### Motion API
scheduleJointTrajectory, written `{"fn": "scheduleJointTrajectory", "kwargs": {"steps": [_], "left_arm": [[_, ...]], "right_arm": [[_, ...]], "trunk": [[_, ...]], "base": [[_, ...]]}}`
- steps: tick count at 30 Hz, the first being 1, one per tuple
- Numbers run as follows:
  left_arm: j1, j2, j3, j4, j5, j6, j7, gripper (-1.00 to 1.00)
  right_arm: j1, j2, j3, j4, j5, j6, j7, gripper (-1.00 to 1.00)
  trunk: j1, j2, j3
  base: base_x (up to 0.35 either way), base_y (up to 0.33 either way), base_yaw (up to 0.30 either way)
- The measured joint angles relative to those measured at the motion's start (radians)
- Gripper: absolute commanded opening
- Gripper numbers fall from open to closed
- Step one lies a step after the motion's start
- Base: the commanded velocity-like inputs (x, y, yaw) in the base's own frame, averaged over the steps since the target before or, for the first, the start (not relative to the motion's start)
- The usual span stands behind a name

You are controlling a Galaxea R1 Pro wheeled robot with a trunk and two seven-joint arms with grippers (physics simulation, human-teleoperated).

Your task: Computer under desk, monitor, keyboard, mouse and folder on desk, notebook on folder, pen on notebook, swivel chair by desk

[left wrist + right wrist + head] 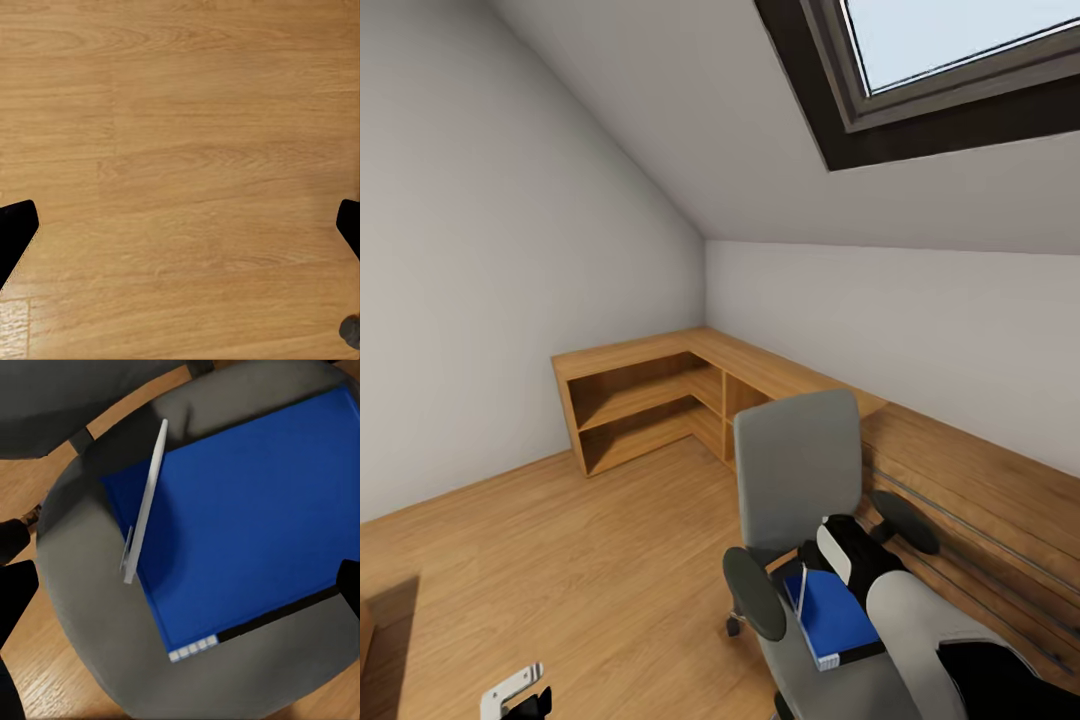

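The grey swivel chair [798, 478] stands on the wooden floor near the right wall. On its seat [82, 607] lies the blue folder [832, 612] [247, 510]. A slim white pen [798, 595] [146, 502] rests along one edge of the folder. My right gripper [180, 585] hovers open just above the folder with nothing between its fingers. Its wrist [847, 548] is over the seat. My left gripper [180, 225] is open over bare floor, low at my left [515, 693]. The desk, monitor, keyboard, mouse, notebook and computer are out of view.
Light wooden low L-shaped shelves [660, 385] fill the far corner under the sloped ceiling with a skylight [960, 60]. A wood-panelled ledge [980, 500] runs along the right wall behind the chair. Open wooden floor [560, 560] lies to the left.
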Motion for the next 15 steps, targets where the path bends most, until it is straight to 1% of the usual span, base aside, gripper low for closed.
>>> {"fn": "scheduleJointTrajectory", "kwargs": {"steps": [1,3,15], "left_arm": [[0.0,-0.001,-0.001,0.026,-0.001,-0.038,0.0,1.0],[0.0,-0.001,-0.002,0.036,-0.001,-0.053,0.0,1.0],[0.0,-0.002,-0.003,0.042,0.0,-0.064,-0.001,1.0]], "right_arm": [[0.0,-0.003,0.0,0.007,0.0,-0.007,0.0,1.0],[0.0,-0.004,-0.001,0.011,0.0,-0.009,-0.001,1.0],[0.0,-0.009,-0.001,0.02,0.0,-0.005,0.0,1.0]], "trunk": [[0.0,0.0,0.0],[0.0,0.0,0.0],[0.0,0.0,0.0]], "base": [[0.012,0.015,0.0],[0.006,0.008,0.0],[0.037,0.025,0.0]]}}
